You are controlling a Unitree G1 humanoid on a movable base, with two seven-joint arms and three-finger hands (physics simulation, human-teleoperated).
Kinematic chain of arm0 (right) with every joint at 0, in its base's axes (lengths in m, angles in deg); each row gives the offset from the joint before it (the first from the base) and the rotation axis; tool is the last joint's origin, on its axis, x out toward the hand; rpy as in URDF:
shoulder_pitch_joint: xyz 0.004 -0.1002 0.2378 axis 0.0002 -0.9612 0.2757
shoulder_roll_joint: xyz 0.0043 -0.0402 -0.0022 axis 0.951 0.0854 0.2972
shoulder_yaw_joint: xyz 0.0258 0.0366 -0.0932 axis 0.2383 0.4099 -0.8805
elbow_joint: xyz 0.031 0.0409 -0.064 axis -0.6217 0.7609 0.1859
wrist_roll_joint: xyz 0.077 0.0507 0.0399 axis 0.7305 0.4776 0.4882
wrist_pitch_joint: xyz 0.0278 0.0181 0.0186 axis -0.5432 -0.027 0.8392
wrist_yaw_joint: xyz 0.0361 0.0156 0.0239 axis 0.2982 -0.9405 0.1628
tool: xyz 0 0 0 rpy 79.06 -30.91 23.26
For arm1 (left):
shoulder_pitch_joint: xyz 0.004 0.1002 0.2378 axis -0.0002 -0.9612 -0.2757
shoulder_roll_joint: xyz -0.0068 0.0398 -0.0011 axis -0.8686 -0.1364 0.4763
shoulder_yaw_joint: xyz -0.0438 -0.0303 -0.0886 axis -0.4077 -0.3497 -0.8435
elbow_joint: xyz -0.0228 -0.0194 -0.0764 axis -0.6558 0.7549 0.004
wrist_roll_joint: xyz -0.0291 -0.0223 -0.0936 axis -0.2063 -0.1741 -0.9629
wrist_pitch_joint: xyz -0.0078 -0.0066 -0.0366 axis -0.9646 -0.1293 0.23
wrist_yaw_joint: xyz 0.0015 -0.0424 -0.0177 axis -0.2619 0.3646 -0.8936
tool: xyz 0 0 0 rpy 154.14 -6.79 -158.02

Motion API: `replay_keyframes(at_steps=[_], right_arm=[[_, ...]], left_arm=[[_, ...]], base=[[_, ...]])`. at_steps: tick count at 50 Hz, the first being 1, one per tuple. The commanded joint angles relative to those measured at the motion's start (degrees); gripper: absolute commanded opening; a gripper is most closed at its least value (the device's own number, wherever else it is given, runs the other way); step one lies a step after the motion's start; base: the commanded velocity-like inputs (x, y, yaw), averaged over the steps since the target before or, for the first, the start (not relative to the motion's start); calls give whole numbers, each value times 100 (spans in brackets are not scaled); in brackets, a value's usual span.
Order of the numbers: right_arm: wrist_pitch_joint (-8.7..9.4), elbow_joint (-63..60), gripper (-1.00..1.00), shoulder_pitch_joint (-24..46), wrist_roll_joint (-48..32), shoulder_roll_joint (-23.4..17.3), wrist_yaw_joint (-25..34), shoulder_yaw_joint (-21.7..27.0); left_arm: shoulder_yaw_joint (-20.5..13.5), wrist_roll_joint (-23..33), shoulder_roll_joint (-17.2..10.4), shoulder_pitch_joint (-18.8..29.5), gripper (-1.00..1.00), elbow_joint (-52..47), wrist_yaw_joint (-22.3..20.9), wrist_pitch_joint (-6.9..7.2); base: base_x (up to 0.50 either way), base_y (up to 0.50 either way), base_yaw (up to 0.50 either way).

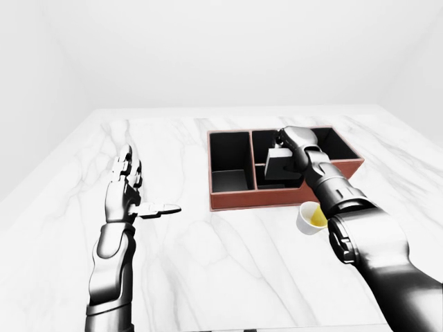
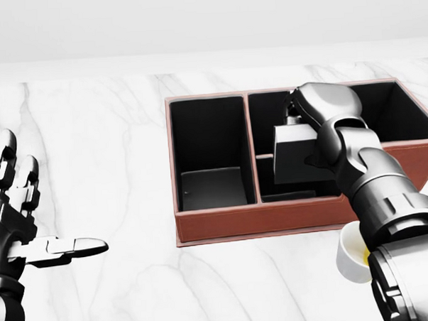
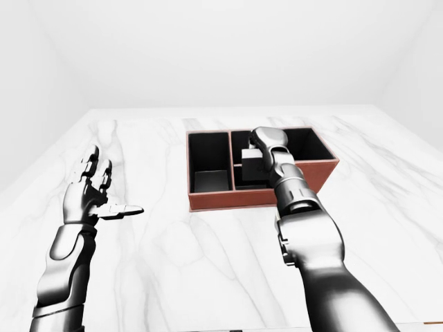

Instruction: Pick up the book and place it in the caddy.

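Risk of snagging: dark rectangular book (image 2: 297, 154) pinched by right hand (image 2: 308, 124), hanging tilted over reddish-brown leather caddy's (image 2: 273, 220) middle divider. Could catch there, or forearm could knock small white cup (image 1: 311, 218) just beside caddy's near wall. Left hand (image 2: 18, 226) spread, well apart from caddy.

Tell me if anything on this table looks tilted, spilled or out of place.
Nothing spilled. The book hangs above the caddy dividers in the right robot hand. The cup lies on its side beside the caddy.
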Motion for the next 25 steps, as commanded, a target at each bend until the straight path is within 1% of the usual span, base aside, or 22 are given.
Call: replay_keyframes(at_steps=[1,16,25], right_arm=[[0,29,-100,69,-164,34,-346,153],[0,125,-100,41,-287,187,-500,196],[0,173,-100,11,-350,259,-602,256]], left_arm=[[-36,-10,-16,-9,100,150,-16,0],[-48,-21,-40,7,100,136,-2,0],[-64,-32,-62,52,100,327,-8,0]], base=[[0,0,0],[0,0,0],[0,0,0]])
